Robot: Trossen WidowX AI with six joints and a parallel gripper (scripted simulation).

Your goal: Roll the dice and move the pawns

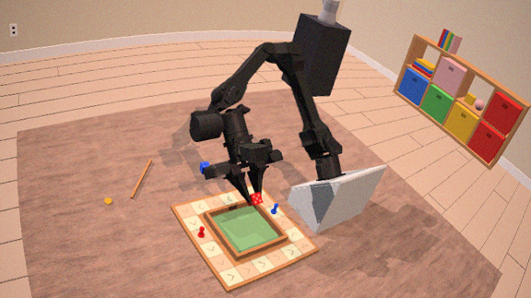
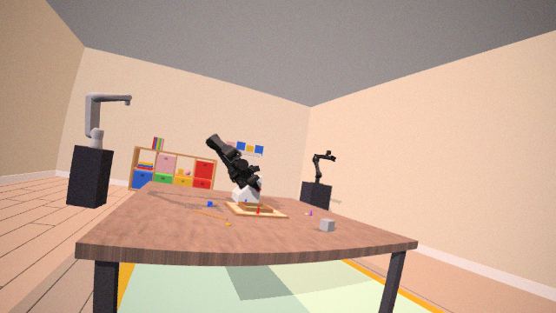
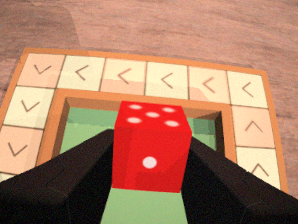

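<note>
My gripper [image 1: 253,201] [image 3: 148,143] is shut on the red die [image 1: 256,198] [image 3: 151,159], above the tray [image 1: 264,247] [image 3: 90,96]. In the wrist view the held die shows five pips on top and one on the side facing the camera. The green tray floor shows no die. The blue die [image 1: 204,167] [image 2: 209,203] is on the table, off the board [image 1: 231,276] [image 3: 166,79]. The red pawn [image 1: 201,232] [image 2: 258,210] stands on the board's left side in the top view, and the blue pawn [image 1: 275,209] on the opposite side.
A pale slanted panel [image 1: 350,196] stands behind the board near the arm's base. An orange stick [image 1: 142,178] [image 2: 210,214] and a yellow disc [image 1: 108,200] [image 2: 228,224] lie on the table. A grey cube [image 2: 327,225] and a small purple piece [image 2: 311,213] are right of the board in the exterior view.
</note>
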